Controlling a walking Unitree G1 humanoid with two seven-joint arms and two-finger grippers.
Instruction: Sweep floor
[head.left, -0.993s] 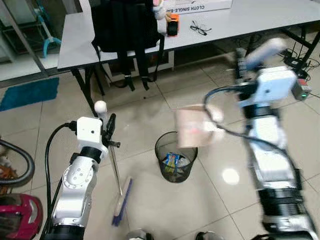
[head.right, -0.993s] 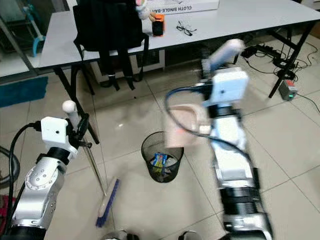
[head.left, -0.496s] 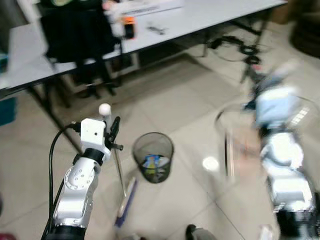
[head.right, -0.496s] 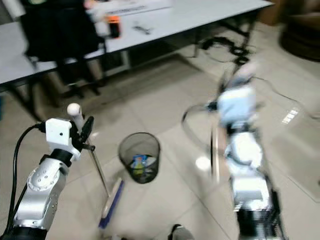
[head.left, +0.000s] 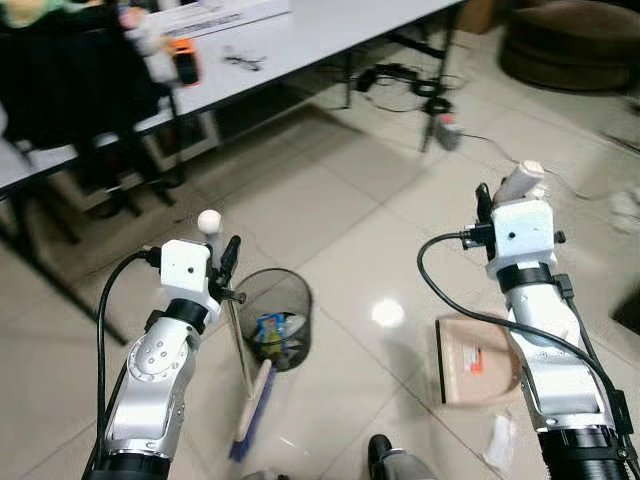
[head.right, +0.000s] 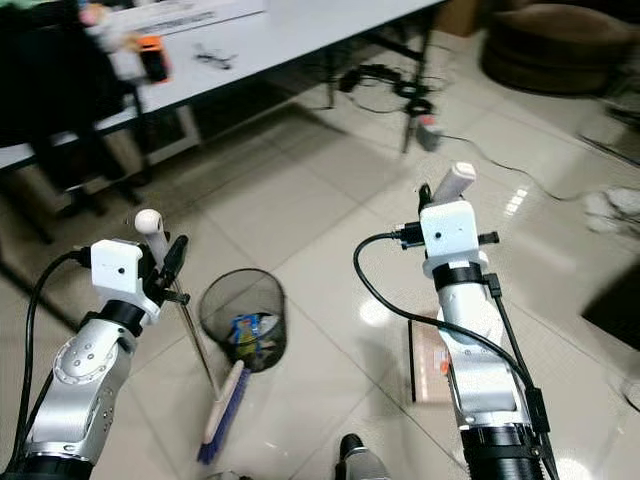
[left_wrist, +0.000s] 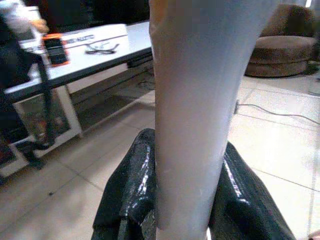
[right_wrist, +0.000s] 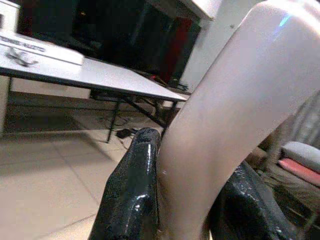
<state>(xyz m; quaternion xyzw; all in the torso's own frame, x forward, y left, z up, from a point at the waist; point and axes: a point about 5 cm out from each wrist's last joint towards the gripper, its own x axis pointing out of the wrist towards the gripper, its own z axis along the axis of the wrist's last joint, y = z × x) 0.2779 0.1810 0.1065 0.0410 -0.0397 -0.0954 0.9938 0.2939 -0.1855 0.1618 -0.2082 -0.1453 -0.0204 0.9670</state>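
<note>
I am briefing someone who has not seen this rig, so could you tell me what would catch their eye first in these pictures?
First the two silver arms, each shut on a tool: the left gripper holds an upright broom, bristles on the tiles, and the right gripper clamps the pale handle of a dustpan low by the right arm. Next, the black mesh bin with rubbish inside, just beyond the broom.

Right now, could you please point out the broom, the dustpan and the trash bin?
broom (head.left: 251, 412): left eye view, on the blue brush head at the floor.
dustpan (head.left: 472, 362): left eye view, on its flat pink pan.
trash bin (head.right: 243, 297): right eye view, on the black mesh rim.
</note>
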